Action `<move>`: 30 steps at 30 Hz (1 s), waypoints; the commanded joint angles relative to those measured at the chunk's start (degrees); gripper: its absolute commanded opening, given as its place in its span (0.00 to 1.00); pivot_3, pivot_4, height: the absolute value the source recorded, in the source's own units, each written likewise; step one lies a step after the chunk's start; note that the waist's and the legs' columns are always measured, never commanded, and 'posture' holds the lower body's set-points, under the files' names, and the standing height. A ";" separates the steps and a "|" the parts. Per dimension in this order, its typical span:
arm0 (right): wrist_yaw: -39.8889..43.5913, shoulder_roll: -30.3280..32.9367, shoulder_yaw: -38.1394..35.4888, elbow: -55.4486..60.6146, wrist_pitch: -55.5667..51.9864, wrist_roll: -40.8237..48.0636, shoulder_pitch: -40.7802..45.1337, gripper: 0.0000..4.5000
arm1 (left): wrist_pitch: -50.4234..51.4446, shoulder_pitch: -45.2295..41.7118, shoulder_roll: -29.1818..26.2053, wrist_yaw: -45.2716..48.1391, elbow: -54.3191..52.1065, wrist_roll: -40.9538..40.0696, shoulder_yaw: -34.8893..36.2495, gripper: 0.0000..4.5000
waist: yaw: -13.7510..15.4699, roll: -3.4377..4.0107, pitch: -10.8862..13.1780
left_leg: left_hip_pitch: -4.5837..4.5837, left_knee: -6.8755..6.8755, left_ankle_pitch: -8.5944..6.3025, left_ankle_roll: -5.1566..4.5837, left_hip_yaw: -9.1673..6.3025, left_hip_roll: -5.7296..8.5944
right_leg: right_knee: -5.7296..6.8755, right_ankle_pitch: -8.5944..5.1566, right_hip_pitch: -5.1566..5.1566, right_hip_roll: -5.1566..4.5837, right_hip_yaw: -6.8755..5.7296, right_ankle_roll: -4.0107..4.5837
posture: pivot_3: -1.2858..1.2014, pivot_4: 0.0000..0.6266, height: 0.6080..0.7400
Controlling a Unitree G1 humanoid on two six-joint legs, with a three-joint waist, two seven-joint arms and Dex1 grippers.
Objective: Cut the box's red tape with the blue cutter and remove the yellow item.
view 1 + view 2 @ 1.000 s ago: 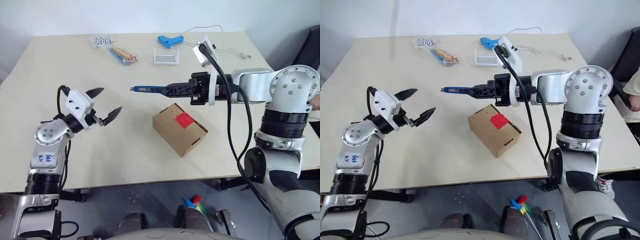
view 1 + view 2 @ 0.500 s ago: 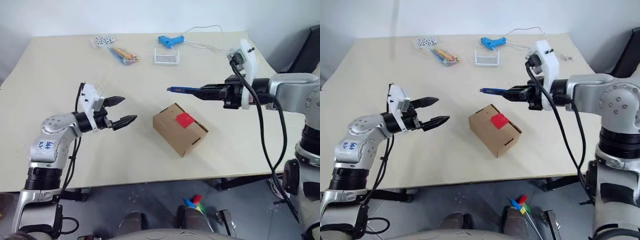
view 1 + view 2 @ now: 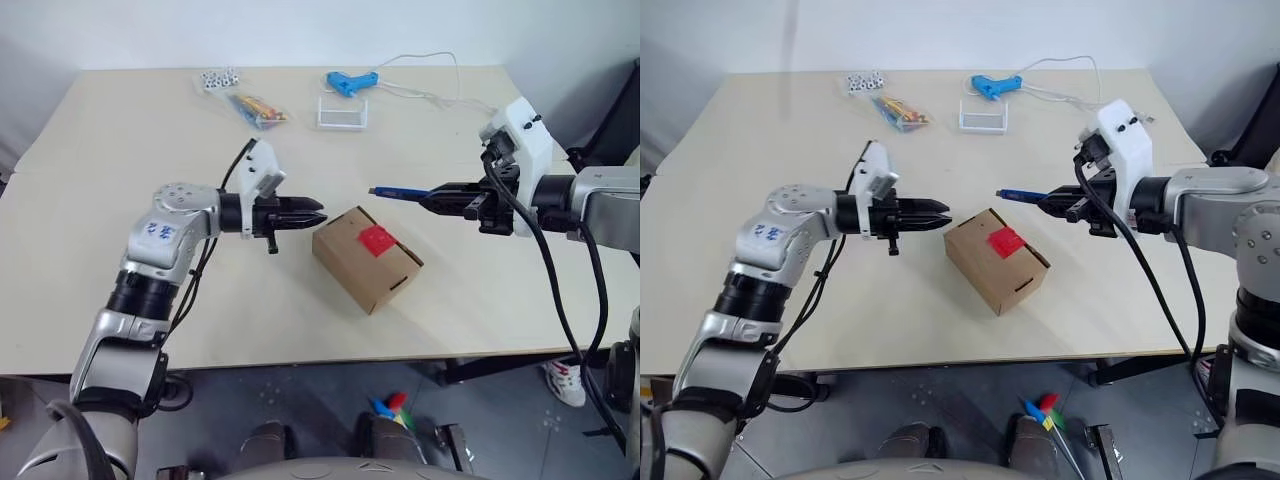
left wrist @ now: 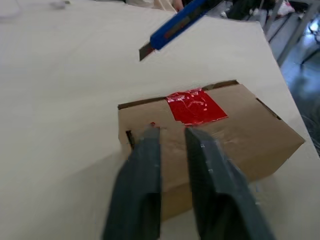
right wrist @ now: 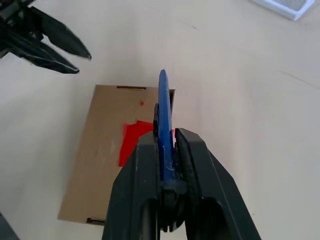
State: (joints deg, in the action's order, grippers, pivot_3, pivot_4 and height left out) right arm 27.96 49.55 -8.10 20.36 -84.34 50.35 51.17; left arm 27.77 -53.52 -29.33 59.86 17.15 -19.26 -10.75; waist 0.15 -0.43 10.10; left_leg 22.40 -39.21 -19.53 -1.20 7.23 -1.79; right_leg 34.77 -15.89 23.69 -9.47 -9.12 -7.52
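Pre-cut: right gripper clamps cutter above box; left gripper, closed empty, beside it. Next: blade down onto tape.

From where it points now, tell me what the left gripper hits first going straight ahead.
Most likely the box: the shut left gripper aims at its near top edge, just short of the red tape. Its height is hard to judge, so it might skim over the top.

Small brown cardboard carton rests closed on the table, red tape patch intact on top; slim blue pen-shaped cutter hangs at its 1 o'clock.
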 commanded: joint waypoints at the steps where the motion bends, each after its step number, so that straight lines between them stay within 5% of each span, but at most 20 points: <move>1: -0.17 1.38 -0.54 2.21 -0.07 -0.94 -0.12 0.04 | 0.39 -3.49 1.45 1.38 2.98 2.20 -1.35 0.00 | 0.04 -0.01 0.01 | 0.00 0.00 0.00 0.00 -0.01 0.00 | 0.00 0.00 0.00 0.00 -0.01 0.00 | 0.52 0.24 1.00; 11: -0.30 0.17 1.14 1.66 0.57 -3.39 0.00 0.04 | 1.90 -8.85 6.76 3.27 9.18 7.05 -4.47 0.00 | 0.04 -0.03 0.02 | 0.01 0.01 0.00 -0.01 0.00 0.00 | 0.00 0.00 0.01 0.00 -0.01 0.00 | 0.52 0.24 1.00; 30: 1.76 -3.53 7.72 -3.86 4.21 -8.76 2.23 0.04 | 4.58 -7.11 8.11 4.11 8.48 13.27 -8.44 0.00 | 0.13 -0.03 0.02 | 0.00 -0.03 0.00 -0.01 -0.03 0.01 | 0.03 0.00 -0.02 0.00 -0.01 0.00 | 0.52 0.24 1.00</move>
State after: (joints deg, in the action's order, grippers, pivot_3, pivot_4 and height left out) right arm 28.98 45.75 0.06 16.14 -81.64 42.55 51.66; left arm 31.85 -60.58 -21.62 63.90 26.29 -7.27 -17.64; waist 0.28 -0.46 10.12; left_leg 22.41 -39.25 -19.52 -1.21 7.21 -1.78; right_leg 34.80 -15.88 23.67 -9.47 -9.13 -7.53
